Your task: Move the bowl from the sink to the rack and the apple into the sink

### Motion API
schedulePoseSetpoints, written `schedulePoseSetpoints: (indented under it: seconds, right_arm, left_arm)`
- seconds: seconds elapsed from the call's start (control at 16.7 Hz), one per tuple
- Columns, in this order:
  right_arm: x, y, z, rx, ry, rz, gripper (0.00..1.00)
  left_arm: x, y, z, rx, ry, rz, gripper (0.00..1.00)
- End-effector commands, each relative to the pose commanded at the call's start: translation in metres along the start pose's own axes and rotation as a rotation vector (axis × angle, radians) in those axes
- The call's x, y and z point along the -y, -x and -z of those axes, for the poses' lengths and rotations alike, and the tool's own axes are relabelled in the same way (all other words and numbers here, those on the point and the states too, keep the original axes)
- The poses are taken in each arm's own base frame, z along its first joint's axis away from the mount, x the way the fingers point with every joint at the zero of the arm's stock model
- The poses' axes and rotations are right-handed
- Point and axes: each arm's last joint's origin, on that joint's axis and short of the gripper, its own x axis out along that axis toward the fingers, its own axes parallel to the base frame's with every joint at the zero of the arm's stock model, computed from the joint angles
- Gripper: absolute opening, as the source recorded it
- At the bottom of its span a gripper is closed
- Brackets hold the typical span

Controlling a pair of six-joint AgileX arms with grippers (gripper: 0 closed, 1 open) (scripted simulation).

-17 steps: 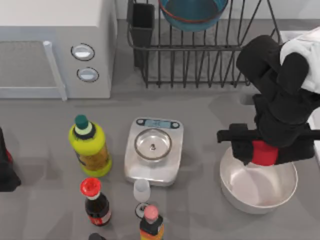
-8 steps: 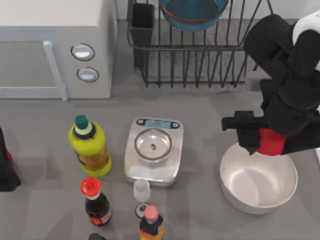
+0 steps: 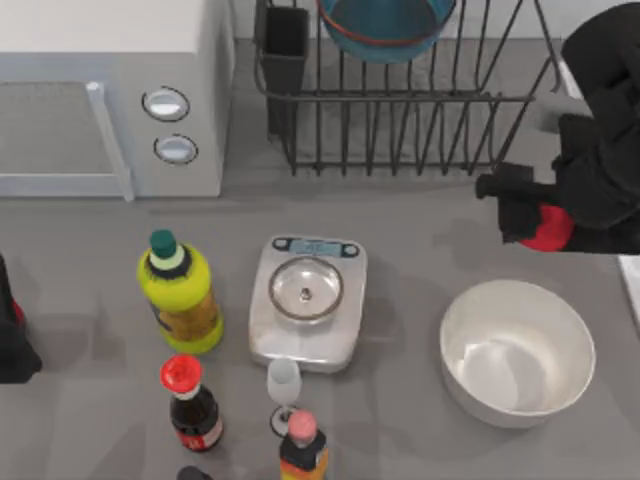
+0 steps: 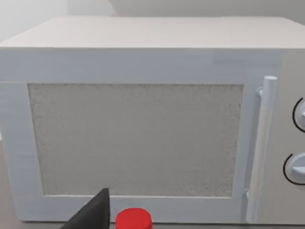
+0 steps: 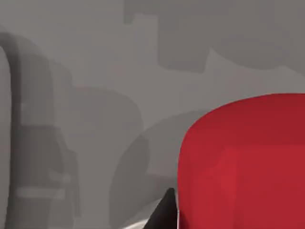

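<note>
right gripper (image 3: 545, 225): apple (image 3: 548, 228) clamped, held above table by rack (image 3: 400, 120) | bowl (image 3: 385, 25): seated in rack | left arm: parked, fingers unreadable

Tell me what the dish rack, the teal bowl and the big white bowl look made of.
Dish rack: thin black wire, probably coated metal, judging by its slim upright prongs.
Teal bowl: smooth, glazed-looking, ceramic or plastic; a reddish rim line shows.
White bowl: glossy, soft highlights inside; ceramic or plastic, hard to tell.
</note>
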Motion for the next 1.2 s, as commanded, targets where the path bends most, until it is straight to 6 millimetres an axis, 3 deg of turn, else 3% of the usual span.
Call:
schedulePoseSetpoints:
  seconds: [0.3, 0.54, 0.9, 1.2]
  right_arm:
    - [0.066, -0.006, -0.033, 0.322, -0.04, -0.137, 0.0]
    - [0.132, 0.005, -0.042, 0.647, -0.022, -0.168, 0.0]
    - [0.214, 0.04, -0.016, 1.097, 0.092, -0.045, 0.0]
    - [0.244, 0.06, 0.013, 1.289, 0.188, 0.087, 0.0]
  left_arm:
    - [0.0, 0.0, 0.0, 0.0, 0.0, 0.0, 1.0]
    - [0.0, 0.0, 0.0, 0.0, 0.0, 0.0, 1.0]
    - [0.0, 0.0, 0.0, 0.0, 0.0, 0.0, 1.0]
    - [0.0, 0.0, 0.0, 0.0, 0.0, 0.0, 1.0]
